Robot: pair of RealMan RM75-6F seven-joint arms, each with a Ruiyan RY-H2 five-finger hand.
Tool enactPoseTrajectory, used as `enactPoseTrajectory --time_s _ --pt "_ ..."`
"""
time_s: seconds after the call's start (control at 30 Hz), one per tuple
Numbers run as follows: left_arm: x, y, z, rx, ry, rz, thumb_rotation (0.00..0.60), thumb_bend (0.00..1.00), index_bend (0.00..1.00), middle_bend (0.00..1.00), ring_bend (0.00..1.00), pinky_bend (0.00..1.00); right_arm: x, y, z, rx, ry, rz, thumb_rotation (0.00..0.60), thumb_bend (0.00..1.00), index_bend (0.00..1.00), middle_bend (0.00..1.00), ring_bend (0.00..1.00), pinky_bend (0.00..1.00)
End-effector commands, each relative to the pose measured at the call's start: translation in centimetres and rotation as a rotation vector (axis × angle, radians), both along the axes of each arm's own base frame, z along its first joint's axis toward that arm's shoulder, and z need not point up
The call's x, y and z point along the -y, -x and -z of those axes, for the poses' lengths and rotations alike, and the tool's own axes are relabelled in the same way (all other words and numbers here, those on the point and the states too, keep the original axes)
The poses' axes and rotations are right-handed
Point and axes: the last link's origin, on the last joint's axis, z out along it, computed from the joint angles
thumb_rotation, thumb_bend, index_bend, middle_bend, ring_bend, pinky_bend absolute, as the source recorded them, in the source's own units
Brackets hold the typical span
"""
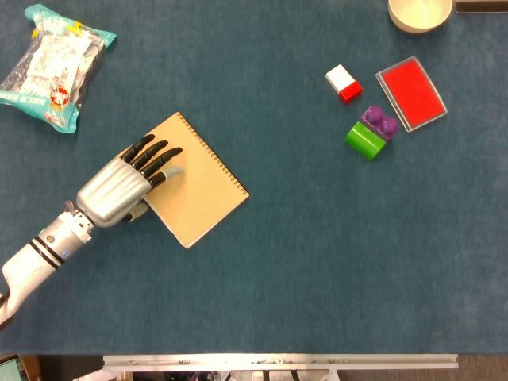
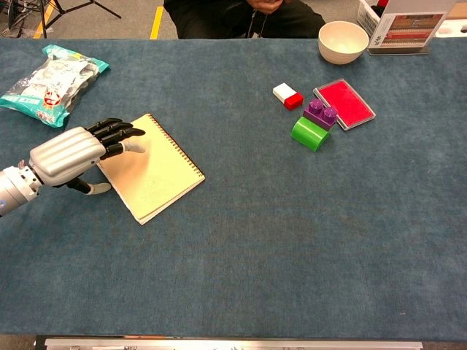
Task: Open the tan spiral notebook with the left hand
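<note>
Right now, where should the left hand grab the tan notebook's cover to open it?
Catch the cover at the free edge under the left hand, opposite the spiral binding. The tan spiral notebook lies flat and closed, hinged along the coil.

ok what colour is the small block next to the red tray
White with a red end, on the small rectangular block; clearest in the head view.

Count of things on the blue table (image 1: pixel 317 270)

One tan spiral notebook (image 1: pixel 198 182), one snack bag (image 1: pixel 54 63), one red-and-white block (image 1: pixel 344 82), one red tray (image 1: pixel 410 92), one green-and-purple block stack (image 1: pixel 370 133) (two pieces, counted together), one bowl (image 2: pixel 344 41), one card stand (image 2: pixel 405 28), one robot hand (image 1: pixel 127 184) in view.
</note>
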Motion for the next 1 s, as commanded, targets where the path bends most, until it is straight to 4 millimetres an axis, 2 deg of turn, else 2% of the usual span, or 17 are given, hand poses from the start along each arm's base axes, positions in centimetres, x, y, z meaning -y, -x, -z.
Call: enactPoseTrajectory --time_s 0.03,0.63,1.0 --pt "0.0 -0.2 0.1 0.001 0.001 0.003 0.600 0.19 0.18 0.06 0.02 0.00 0.0 0.0 0.0 -0.001 0.000 0.002 0.600 0.53 0.38 0.37 0.28 0.37" --pt "-0.4 -1.3 1.1 0.063 0.022 -0.022 0.600 0.20 0.18 0.07 0.02 0.00 -0.4 0.6 -0.5 0.004 0.028 0.014 0.600 0.53 0.38 0.37 0.28 0.37" --pt "-1.3 -2.6 1.1 0.164 0.017 -0.067 0.600 0.38 0.18 0.07 0.02 0.00 -0.4 0.8 -0.5 0.012 0.050 0.011 0.600 0.53 0.38 0.37 0.28 0.37"
